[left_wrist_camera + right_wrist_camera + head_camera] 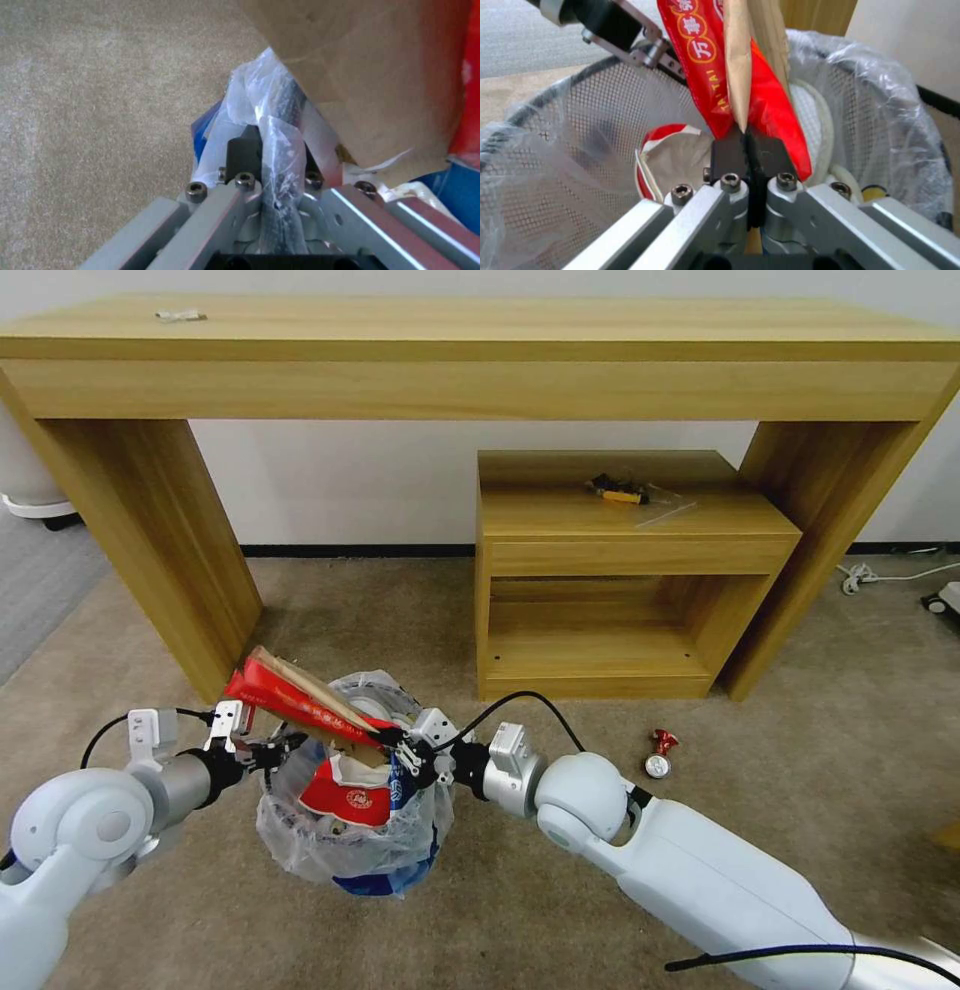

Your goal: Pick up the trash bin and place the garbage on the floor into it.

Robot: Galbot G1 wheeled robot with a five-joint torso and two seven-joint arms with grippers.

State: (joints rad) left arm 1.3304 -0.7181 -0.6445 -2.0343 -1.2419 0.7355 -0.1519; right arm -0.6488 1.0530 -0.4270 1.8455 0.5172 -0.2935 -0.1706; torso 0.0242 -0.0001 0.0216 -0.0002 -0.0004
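The trash bin [350, 830], dark grey with a crinkly clear bag liner, hangs just above the floor [780, 740]. My left gripper [262, 755] is shut on its bagged rim [280, 123]. My right gripper [400, 748] is over the bin's mouth, shut on a long red wrapper [290, 698] backed with brown cardboard [740, 67]; this piece slants up and out over the rim. Inside the mesh bin [595, 112] lie a red-white cup [667, 150] and a white insole [817, 112]. A crushed red can [660, 753] lies on the carpet to the right.
A long wooden desk [480, 360] spans the back, its left leg [160, 540] close behind the bin. A low wooden shelf unit [620, 570] carries a black-yellow item in a clear bag [620, 490]. Cables [880, 575] trail at the far right; grey ribbed carpet [40, 580] lies left.
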